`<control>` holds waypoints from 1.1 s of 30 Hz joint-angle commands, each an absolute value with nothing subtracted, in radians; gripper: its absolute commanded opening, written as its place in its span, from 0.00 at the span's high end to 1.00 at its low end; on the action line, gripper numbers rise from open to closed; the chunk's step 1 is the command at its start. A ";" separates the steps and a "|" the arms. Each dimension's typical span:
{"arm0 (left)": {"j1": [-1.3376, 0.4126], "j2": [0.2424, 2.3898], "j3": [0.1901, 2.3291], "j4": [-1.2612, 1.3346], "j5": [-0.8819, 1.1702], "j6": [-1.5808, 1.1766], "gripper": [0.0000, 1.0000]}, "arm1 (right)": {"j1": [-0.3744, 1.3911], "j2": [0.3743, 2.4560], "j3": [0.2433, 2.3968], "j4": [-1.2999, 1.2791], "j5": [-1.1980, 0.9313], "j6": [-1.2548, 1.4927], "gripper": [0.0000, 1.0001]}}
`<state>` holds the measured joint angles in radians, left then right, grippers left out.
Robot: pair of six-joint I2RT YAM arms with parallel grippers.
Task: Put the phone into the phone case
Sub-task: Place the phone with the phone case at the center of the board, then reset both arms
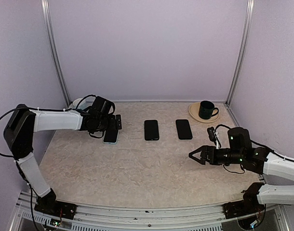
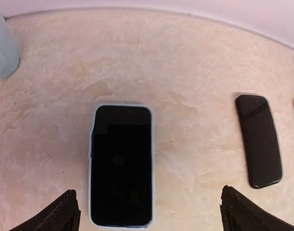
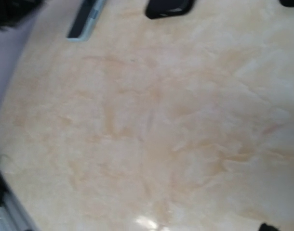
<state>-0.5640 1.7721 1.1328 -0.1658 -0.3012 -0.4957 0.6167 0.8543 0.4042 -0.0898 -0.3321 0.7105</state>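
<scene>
1. A phone [image 2: 121, 166], flat and face up on the tabletop [image 2: 185, 62]: black glass, dark screen, rounded corners. Seated in a pale-blue case [image 2: 92, 144], showing only as a thin rim around the glass (a little darker along the left side).
2. From above, placed at the back left of the tabletop, first in a row with a left slab [image 1: 151, 130] and a right slab [image 1: 184, 129], both black and apart from each other.
3. Left pincer [image 1: 114, 124] spread wide over the phone; in its wrist view, black fingers [image 2: 65, 214] flanking the phone's near end, neither touching it. Height above the tabletop not clear.
4. Right pincer [image 1: 194, 155] spread too, gripping nothing, low over the front right, well apart from the phone.
5. Seen only from above: a dark mug [image 1: 207, 109] on a tan plate [image 1: 193, 113] in the back right corner.
6. Seen only from the left wrist: the case rim up close and a faint slanted line across the left slab.
7. Seen only from the right wrist, though blurred: the phone's side edge, pale blue, at the top left of that view; its own fingers almost out of frame.
</scene>
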 commanded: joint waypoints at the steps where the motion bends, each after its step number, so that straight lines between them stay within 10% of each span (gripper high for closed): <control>1: -0.636 1.620 1.116 -0.210 -0.393 -0.464 0.01 | 0.607 0.870 0.460 -0.175 -0.228 0.649 0.00; 11: -0.632 1.237 0.922 -0.271 -0.362 -0.423 0.01 | 0.549 0.826 0.524 -0.228 0.048 0.463 0.00; 21: -0.512 0.888 0.779 -0.293 -0.295 -0.378 0.01 | 0.140 0.836 0.522 -0.170 -0.270 0.403 0.00; 33: -0.463 0.717 0.674 -0.223 -0.220 -0.319 0.01 | 0.133 0.459 0.426 -0.115 -0.186 0.303 0.00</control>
<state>-0.4816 0.7570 0.6876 -0.2676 -0.2493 -0.3428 0.1345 0.5526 0.4347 -0.1509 -0.1982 0.3580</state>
